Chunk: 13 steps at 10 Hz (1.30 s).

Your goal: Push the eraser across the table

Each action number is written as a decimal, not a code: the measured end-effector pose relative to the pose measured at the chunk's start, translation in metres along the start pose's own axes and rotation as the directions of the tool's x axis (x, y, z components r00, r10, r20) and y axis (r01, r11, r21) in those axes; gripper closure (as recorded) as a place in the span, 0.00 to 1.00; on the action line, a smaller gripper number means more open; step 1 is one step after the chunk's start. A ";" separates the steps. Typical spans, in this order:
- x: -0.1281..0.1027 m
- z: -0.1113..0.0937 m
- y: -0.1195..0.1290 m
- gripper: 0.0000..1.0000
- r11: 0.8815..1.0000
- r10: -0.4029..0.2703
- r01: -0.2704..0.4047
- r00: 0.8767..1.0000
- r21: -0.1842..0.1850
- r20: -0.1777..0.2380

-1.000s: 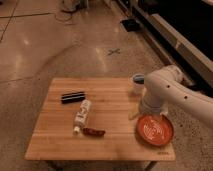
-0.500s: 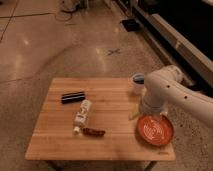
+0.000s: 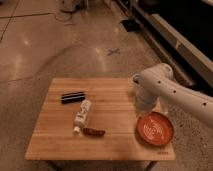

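Wood, light and planked: the tabletop (image 3: pixel 107 87) fills the lower half of the frame and carries five items, counting a cup partly hidden behind the arm.

1. Eraser (image 3: pixel 73 96): flat black block with a pale stripe, at the upper left of the tabletop, lying flat. Its long side runs roughly along the far edge. Bare wood to its right gives you room for a push.
2. White tube (image 3: pixel 82 113): just below the eraser and apart from it, so probably clear of a rightward path.
3. Dark red chili-like piece (image 3: pixel 94 132): near the tube's lower end.
4. Orange plate (image 3: pixel 155 129): lower right corner.

Pincer (image 3: pixel 143 110): at the end of the white arm, over the right side of the tabletop, just beside the plate's upper left rim. It is well apart from the eraser, so the eraser is not in its hold. You cannot tell how far open it is. By my reading, the approach is not yet made.
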 end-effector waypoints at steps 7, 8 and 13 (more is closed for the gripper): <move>0.111 0.044 -0.066 1.00 0.988 -0.148 0.146 0.987 -0.041 -0.060; 0.125 0.054 -0.081 1.00 0.985 -0.171 0.168 0.983 -0.041 -0.067; 0.177 0.096 -0.145 1.00 0.971 -0.238 0.237 0.966 -0.023 -0.106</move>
